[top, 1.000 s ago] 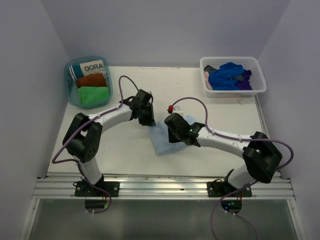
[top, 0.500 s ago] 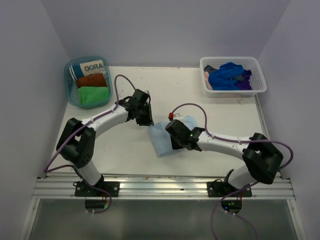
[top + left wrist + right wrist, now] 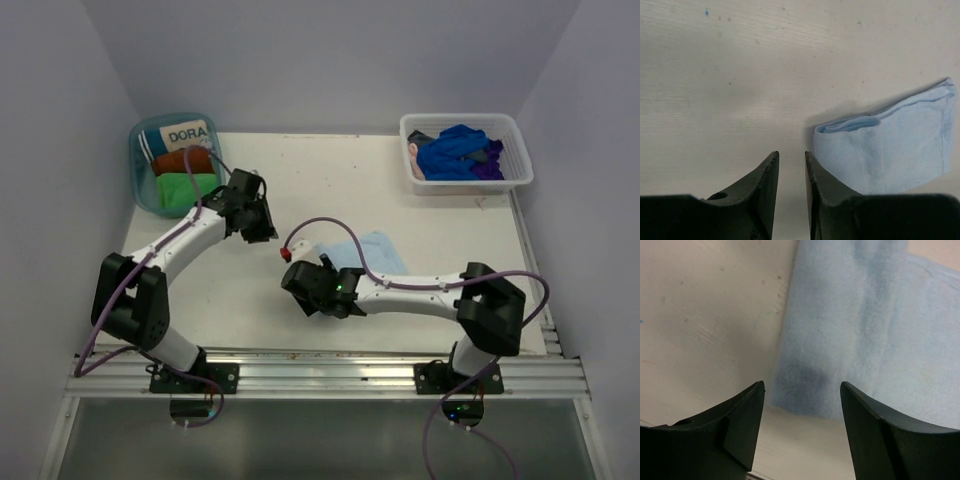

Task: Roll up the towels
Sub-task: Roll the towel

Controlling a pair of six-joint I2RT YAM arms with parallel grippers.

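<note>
Two grippers, one towel in work.

1. Light blue towel (image 3: 385,250): lies folded and flat on the table (image 3: 300,180), middle of the top view, just right of centre. Not rolled. Left wrist view shows a layered open edge at its upper left corner.
2. Right gripper (image 3: 308,298): at the towel's lower left end, jaws spread wide, holding nothing. Its wrist view shows the towel's near edge lying between the fingers.
3. Left gripper (image 3: 262,228): upper left of the towel and apart from it, jaws parted only a slit, nothing between them.
4. Bin (image 3: 135,150), upper left: green towel (image 3: 185,188), rust towel (image 3: 185,160), DORA item (image 3: 185,133).
5. Basket (image 3: 520,180), upper right: blue towels (image 3: 455,150) and a purple towel (image 3: 490,170), loose.

Risks, as judged:
- Pinching the top layer only would peel the fold open instead of starting a roll, since the layers lie loose.
- One-sided grip: with the left gripper off the cloth, the far corner may lag and the roll come out skewed.
- Soft cloth on a smooth table may slide ahead of the fingers.
- The slit in the left jaws looks too narrow to take the folded edge without widening first.
- The right arm's cable arches above the towel and could drag it.
</note>
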